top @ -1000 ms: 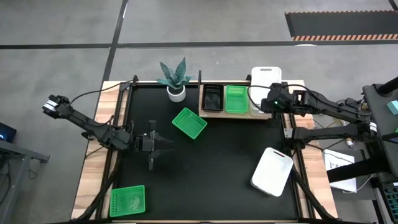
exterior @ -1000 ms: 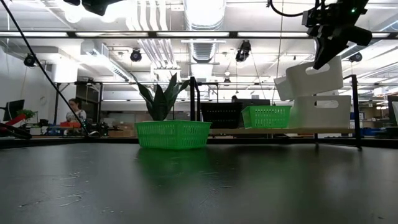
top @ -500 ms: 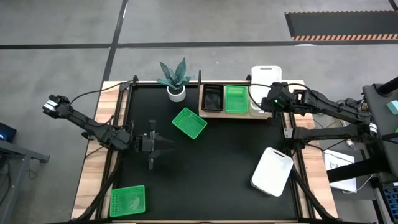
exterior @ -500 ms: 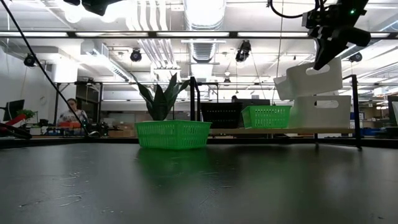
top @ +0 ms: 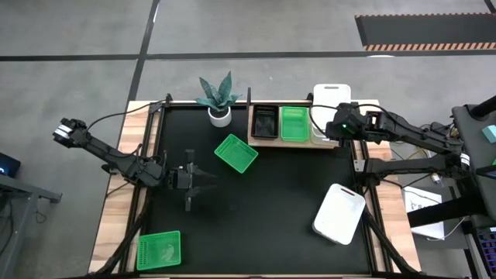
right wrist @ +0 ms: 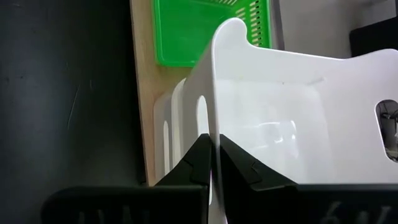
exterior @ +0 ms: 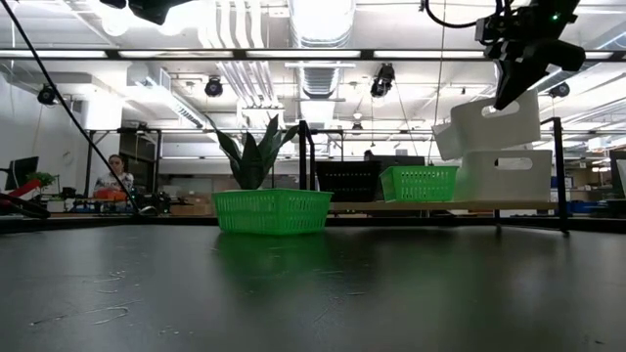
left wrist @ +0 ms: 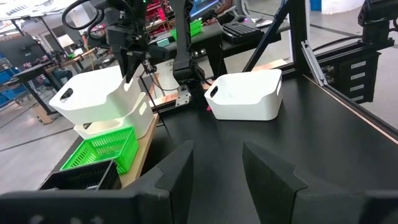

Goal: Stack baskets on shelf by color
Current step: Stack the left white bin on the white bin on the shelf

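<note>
My right gripper (right wrist: 214,163) pinches white basket (right wrist: 298,118) rim — tilted over shelf (top: 260,139) stack, 1 o'clock; left gripper (left wrist: 214,171) open.

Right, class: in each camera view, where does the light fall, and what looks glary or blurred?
Low view: bright ceiling lights; the black table shows a faint green reflection under the green basket. Right wrist view: the held white basket fills much of the picture's right half, soft glare on its wall. High view: even light, weak shadows.

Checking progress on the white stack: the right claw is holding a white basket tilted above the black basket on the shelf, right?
Not quite. The right claw holds the white basket tilted above another white basket on the shelf, not the black one; the low view shows it.
</note>
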